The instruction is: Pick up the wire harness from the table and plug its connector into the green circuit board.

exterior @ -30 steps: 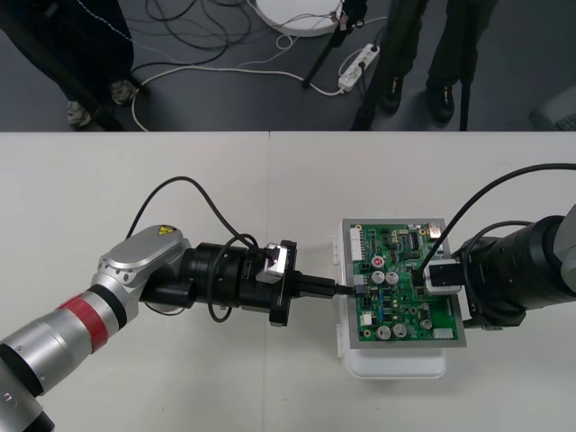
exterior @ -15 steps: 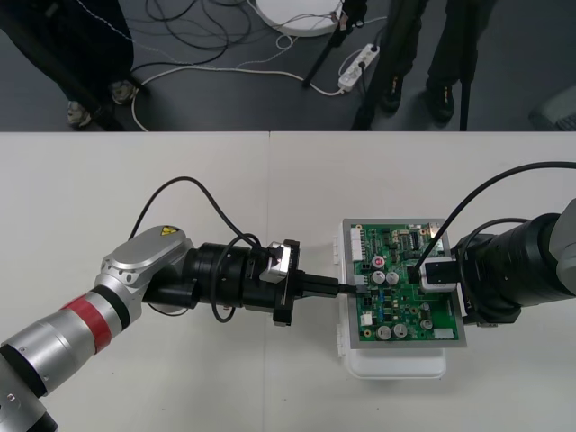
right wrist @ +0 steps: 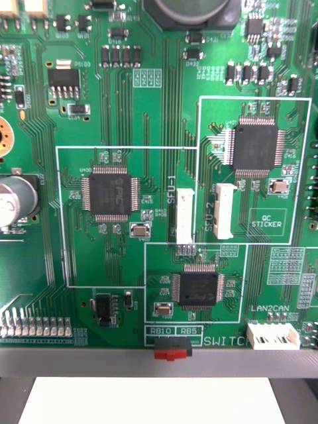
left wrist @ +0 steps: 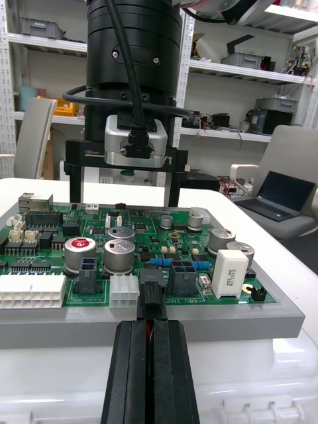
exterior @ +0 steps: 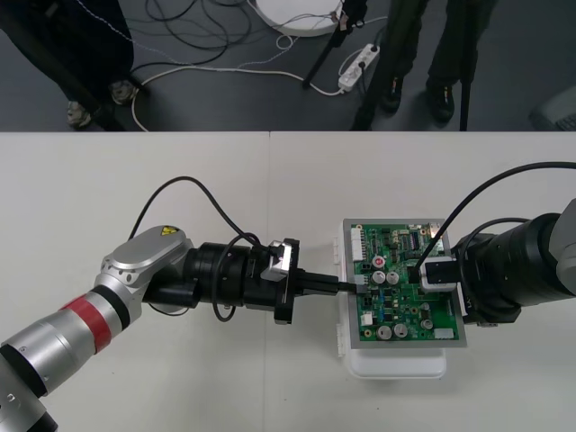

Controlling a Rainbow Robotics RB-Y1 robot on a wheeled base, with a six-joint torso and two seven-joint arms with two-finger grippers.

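Note:
The green circuit board (exterior: 405, 301) rests on its white base (exterior: 396, 364) right of the table's middle. My left gripper (exterior: 346, 285) reaches in level to the board's left edge. In the left wrist view its fingers (left wrist: 129, 371) are shut on the harness's black plug (left wrist: 151, 299), with a trace of red wire between them. The plug sits at the board's (left wrist: 53, 232) edge between a white header and a black one; I cannot tell whether it is seated. My right gripper (exterior: 423, 270) hangs just off the board's right edge, its fingers (left wrist: 73, 182) spread apart, open. The right wrist view looks straight down on the board (right wrist: 99, 99).
Tall capacitors (left wrist: 122, 255) and a white block (left wrist: 226, 271) stand on the board just behind the plug. Each arm carries a black cable arching above it (exterior: 180, 184), (exterior: 477, 202). Bare table (exterior: 135, 387) lies left of and in front of the board.
The left gripper has edged slightly right toward the board's edge. The right gripper has shifted a little left toward the board.

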